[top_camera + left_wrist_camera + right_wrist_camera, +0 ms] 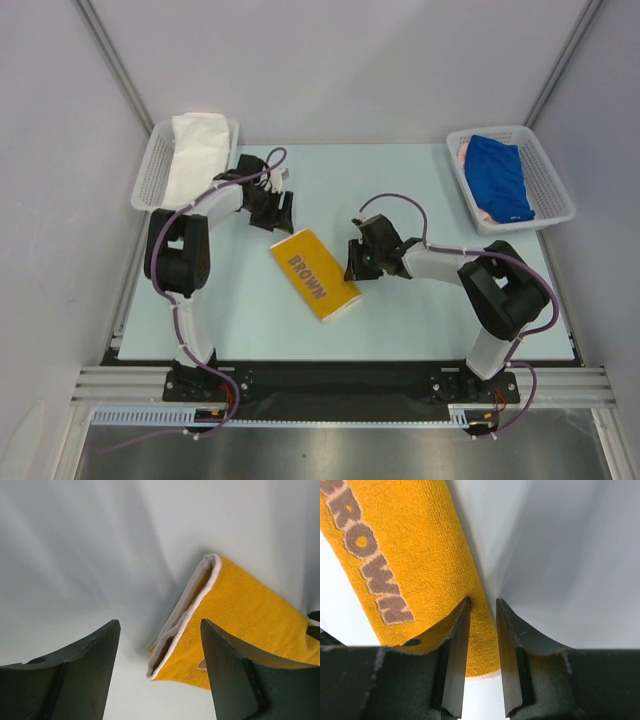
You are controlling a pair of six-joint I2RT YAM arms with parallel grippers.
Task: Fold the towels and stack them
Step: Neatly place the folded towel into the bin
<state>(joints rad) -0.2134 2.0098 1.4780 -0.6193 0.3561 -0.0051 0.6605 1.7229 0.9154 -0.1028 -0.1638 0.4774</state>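
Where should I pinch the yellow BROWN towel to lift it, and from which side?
Pinch the yellow towel mid-length on its rounded right long fold, coming from the right. The far short end shows loose trimmed layers that may splay.

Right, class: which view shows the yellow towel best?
The top view: the whole folded towel and its BROWN lettering show. The left wrist view shows only one layered end; the right wrist view, one side with the lettering.

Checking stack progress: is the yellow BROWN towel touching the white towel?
Apart. Top view: yellow towel lies mid-table; white towel sits in the left basket, table showing between them.
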